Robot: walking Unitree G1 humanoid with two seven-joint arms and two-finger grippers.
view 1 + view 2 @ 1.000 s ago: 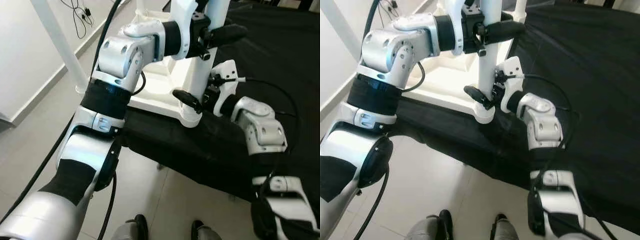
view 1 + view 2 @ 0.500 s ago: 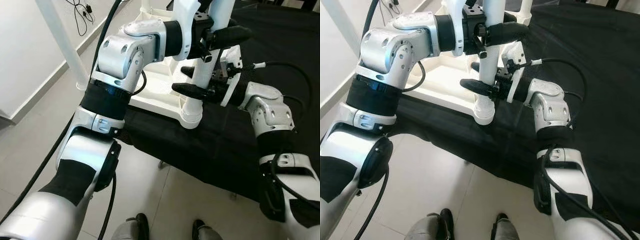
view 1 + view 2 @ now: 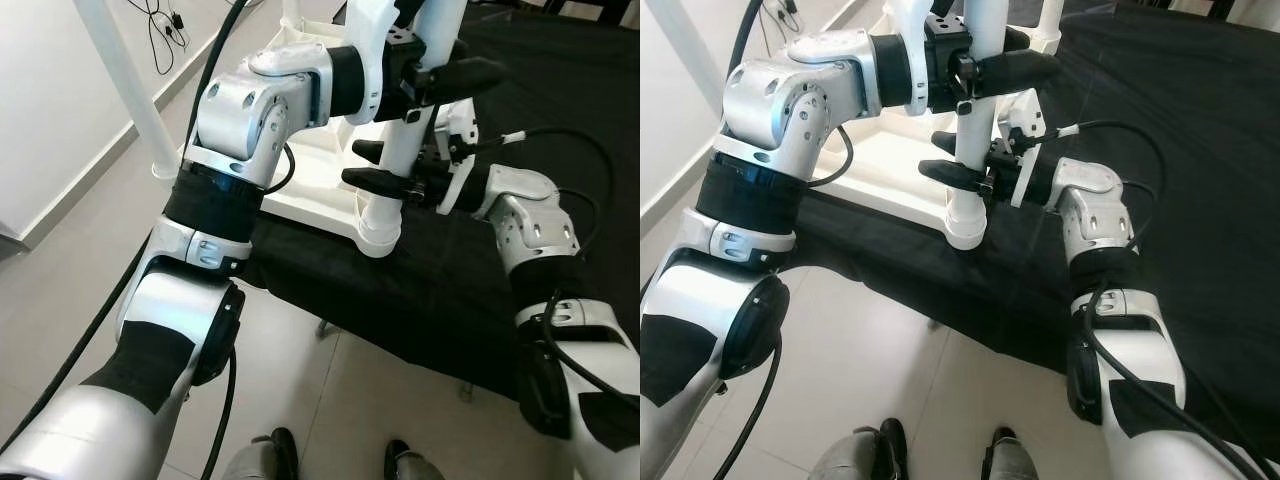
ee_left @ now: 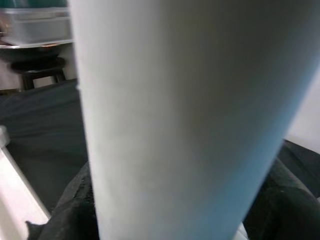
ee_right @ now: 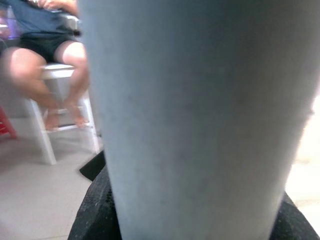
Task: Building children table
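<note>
A white children's table (image 3: 310,195) lies upside down on a black cloth (image 3: 450,300). A white table leg (image 3: 388,208) stands upright at its near corner. My left gripper (image 3: 437,68) is shut on the leg high up, with one black finger (image 3: 462,72) across the front. My right gripper (image 3: 945,155) is shut on the same leg lower down, one finger on each side. In both wrist views the leg (image 4: 185,125) (image 5: 200,125) sits close between the fingers.
Another white leg (image 3: 120,85) rises from the table's far left corner. Cables (image 3: 160,30) hang against the wall. My feet (image 3: 280,445) stand at the cloth's near edge. A person sits on a white chair (image 5: 47,75) in the right wrist view.
My right gripper rose a little along the leg and now has a finger on each side of it. The left gripper has kept its hold.
</note>
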